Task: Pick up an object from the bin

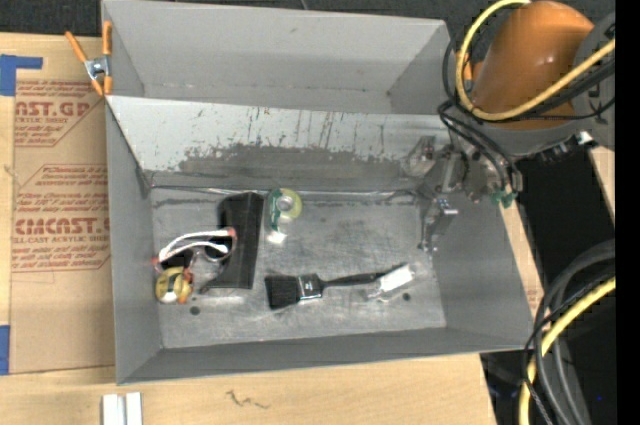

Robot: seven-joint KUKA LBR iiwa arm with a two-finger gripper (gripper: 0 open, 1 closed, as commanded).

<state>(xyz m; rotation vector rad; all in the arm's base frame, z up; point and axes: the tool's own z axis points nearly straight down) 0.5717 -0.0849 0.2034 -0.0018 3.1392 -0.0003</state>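
Camera view has my claw (431, 239) low at the right end of the grey bin (280, 53), close to the right wall and over bare floor. From this angle I cannot tell whether it is released or clenched.

The nearest thing is a small brush (300, 290), lying flat near the front wall, black head to the left and pale handle end toward the claw, near it but apart. I judge it the likeliest pick, since it lies alone.

Farther left a green-and-white roll (283, 209) sits just beside a black block (240, 238). A white cable (195, 243) and a yellow piece (175, 288) crowd against the block, so that cluster looks awkward to grasp. Nothing stands between claw and brush.
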